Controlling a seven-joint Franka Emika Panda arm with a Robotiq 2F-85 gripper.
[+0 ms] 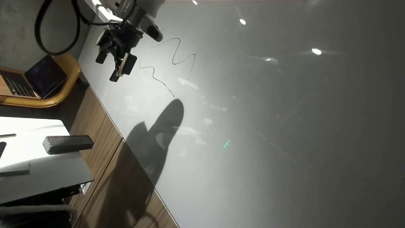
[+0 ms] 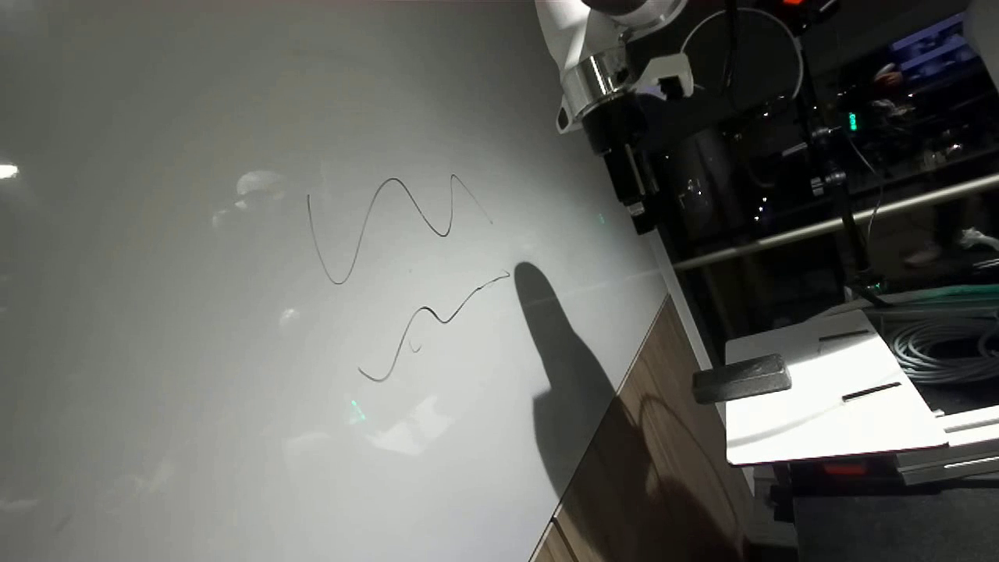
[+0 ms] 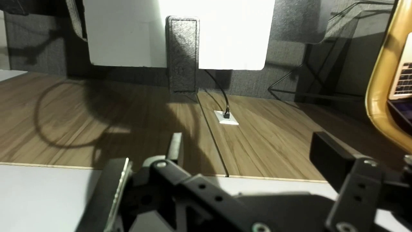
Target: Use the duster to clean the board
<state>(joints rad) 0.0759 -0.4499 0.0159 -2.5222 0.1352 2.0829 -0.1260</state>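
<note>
The duster [image 1: 68, 144] is a dark grey oblong block on the small white tabletop. One end sticks out past the tabletop edge towards the wooden panel. It shows also in an exterior view [image 2: 741, 380] and upright in the picture at the upper middle of the wrist view [image 3: 182, 54]. The board [image 1: 269, 126] is large, glossy and white-grey, with two thin dark squiggles; it shows also in an exterior view [image 2: 195, 351]. My gripper [image 1: 109, 67] is open and empty, its fingers wide apart in the wrist view [image 3: 248, 149]. It hangs in front of the board, apart from the duster.
The white tabletop [image 1: 41, 166] carries thin dark strips. A brown wooden panel [image 3: 267, 135] with a wall socket [image 3: 226, 118] and cable borders the board. A laptop [image 1: 46, 76] sits on a yellow chair [image 1: 74, 68]. A metal rail [image 2: 843, 222] and coiled cables [image 2: 944, 351] show beyond.
</note>
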